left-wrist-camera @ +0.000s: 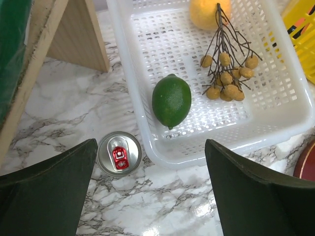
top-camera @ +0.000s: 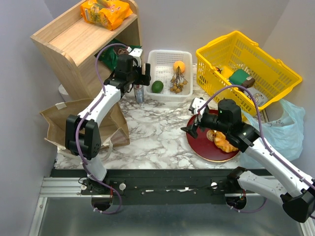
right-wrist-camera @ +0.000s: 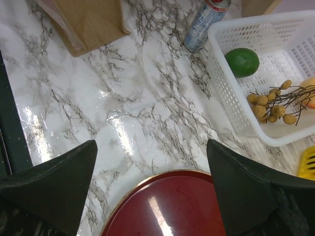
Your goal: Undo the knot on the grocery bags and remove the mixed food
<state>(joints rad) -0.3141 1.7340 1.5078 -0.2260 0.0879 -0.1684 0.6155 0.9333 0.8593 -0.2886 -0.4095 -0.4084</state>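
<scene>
Your left gripper (left-wrist-camera: 151, 147) and right gripper (right-wrist-camera: 151, 145) both gape wide, empty. Lift the left straight up off the tray (left-wrist-camera: 142, 59), mind the can (left-wrist-camera: 119, 152) just beside it

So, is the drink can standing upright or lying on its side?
Upright: the left wrist view looks straight down on the round top of the can, which stands on the table beside the tray.
</scene>
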